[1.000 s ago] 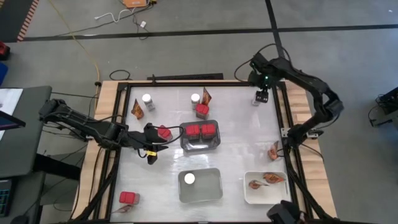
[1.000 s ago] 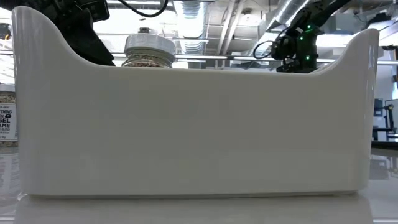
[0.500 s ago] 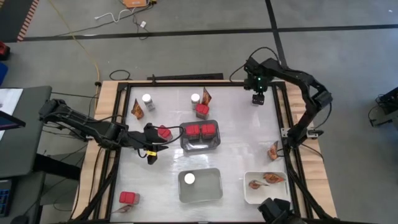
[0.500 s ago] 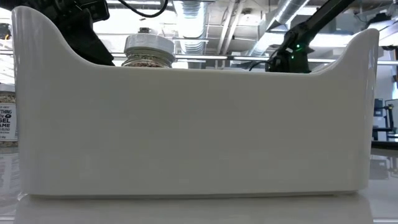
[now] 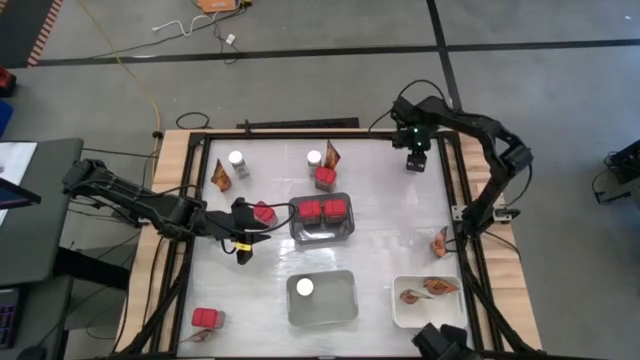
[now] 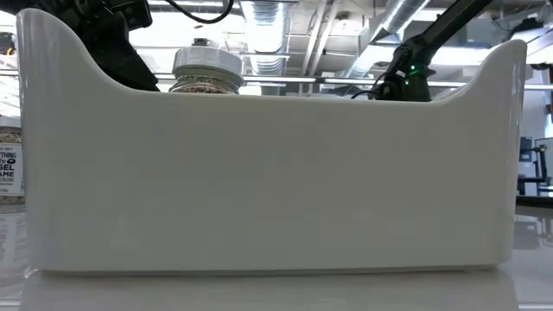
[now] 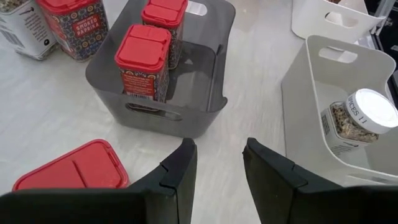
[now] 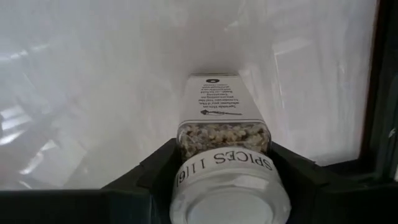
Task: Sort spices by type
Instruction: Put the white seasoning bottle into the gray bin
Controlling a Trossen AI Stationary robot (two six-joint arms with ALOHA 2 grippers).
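My right gripper (image 5: 415, 163) stands over the table's far right corner, pointing down, shut on a clear jar (image 8: 224, 134) with a white lid. My left gripper (image 7: 217, 149) hovers open at mid-left with nothing between its fingers. A red container (image 7: 71, 171) lies beside its finger. Before it, a grey tray (image 5: 322, 232) holds two upright red containers (image 7: 144, 59). A light tray (image 5: 345, 305) holds one jar (image 5: 304, 287). A white tray (image 5: 400, 312) holds packets (image 5: 428, 289). My right gripper takes the jar between its two fingers (image 8: 155, 171), on opposite sides just under the white lid (image 8: 227, 186). The fingers come from above, pointing down. The jar stands upright below them; whether its base is on the table, I cannot tell.
Loose on the table are two jars (image 5: 237, 160), a red container (image 5: 325, 178) and packets (image 5: 221, 176) at the back, a packet (image 5: 441, 242) at the right edge and a red container (image 5: 208, 318) at the near left. The low view is filled by a tray wall (image 6: 276, 173).
My right gripper has come down over the jar in the far right corner, shifting a little toward the table's near side and tipping to point straight down. The jar has stayed where it was.
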